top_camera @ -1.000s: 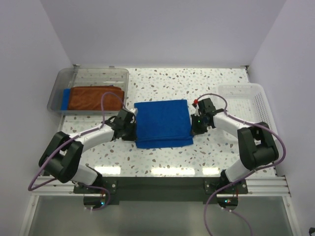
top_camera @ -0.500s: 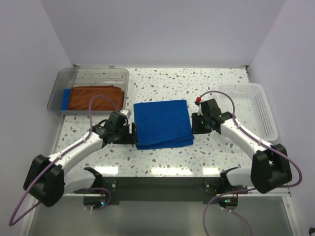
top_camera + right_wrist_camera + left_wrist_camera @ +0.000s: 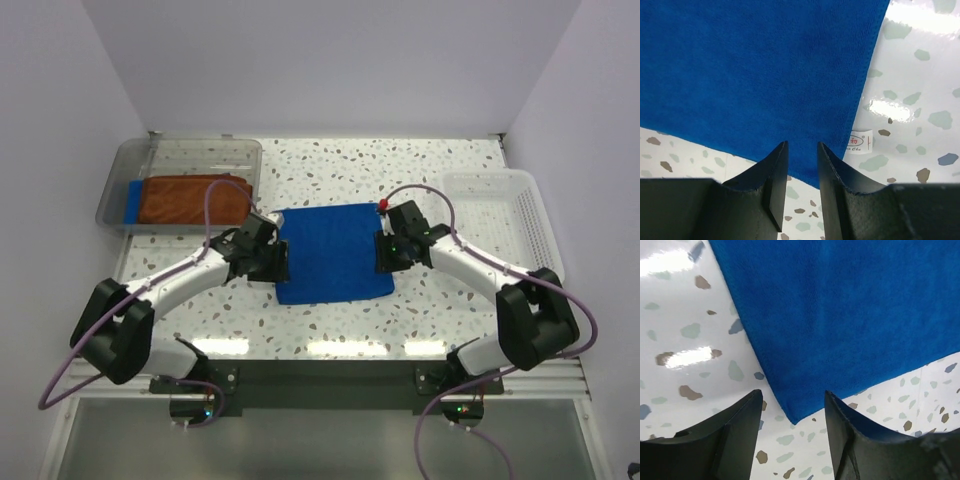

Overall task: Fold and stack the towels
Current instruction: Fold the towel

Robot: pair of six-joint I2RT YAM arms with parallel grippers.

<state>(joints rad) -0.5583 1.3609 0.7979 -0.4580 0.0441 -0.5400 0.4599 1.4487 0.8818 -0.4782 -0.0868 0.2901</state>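
Two empty grippers flank the folded blue towel (image 3: 335,255) at the centre of the tabletop (image 3: 440,310): left gripper (image 3: 272,262) gaping wide at its left edge, right gripper (image 3: 383,252) narrowly parted at its right. Seemingly regrasping; next, pinch both edges for another fold.

Bare table (image 3: 340,165) lies beyond the blue towel (image 3: 335,250), between tray (image 3: 190,143) and basket (image 3: 487,176).

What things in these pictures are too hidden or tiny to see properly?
Top view: the blue towel in the tray, mostly covered by the rust-brown towel.
Right wrist view: print on the white tag, too small to read.
Both wrist views: the middle blue towel, cut off by the frame edges.
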